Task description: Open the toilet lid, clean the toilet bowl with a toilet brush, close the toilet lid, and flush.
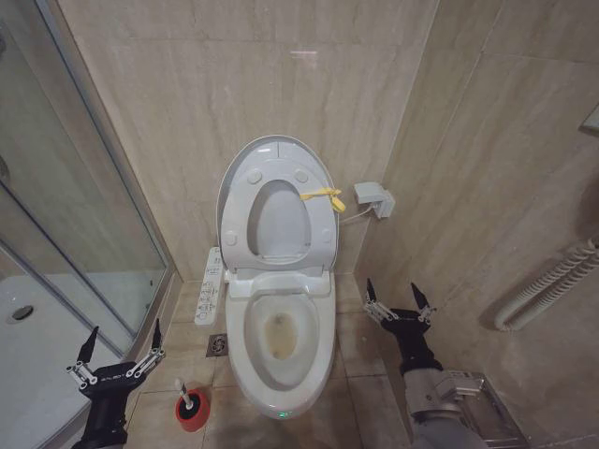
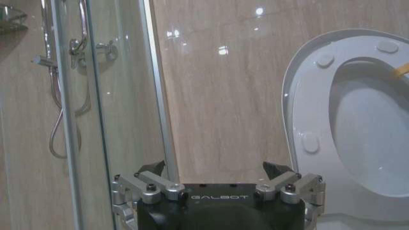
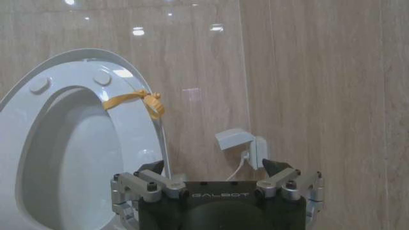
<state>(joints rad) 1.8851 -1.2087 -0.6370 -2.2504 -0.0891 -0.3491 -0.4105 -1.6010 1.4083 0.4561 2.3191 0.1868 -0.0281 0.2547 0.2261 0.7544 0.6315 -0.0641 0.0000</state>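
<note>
The toilet lid stands raised against the wall, with the seat ring up against it and a yellow tie at their edge. Below them the toilet bowl is open, with a brownish stain inside. The toilet brush stands in its red holder on the floor to the left of the bowl. My left gripper is open and empty, low and to the left of the brush. My right gripper is also open and empty, to the right of the bowl. The wrist views show the open fingers facing the raised lid.
A glass shower door and white shower tray close off the left side. The button panel sticks out on the bowl's left, above a floor drain. A wall socket and a ribbed pipe are on the right wall.
</note>
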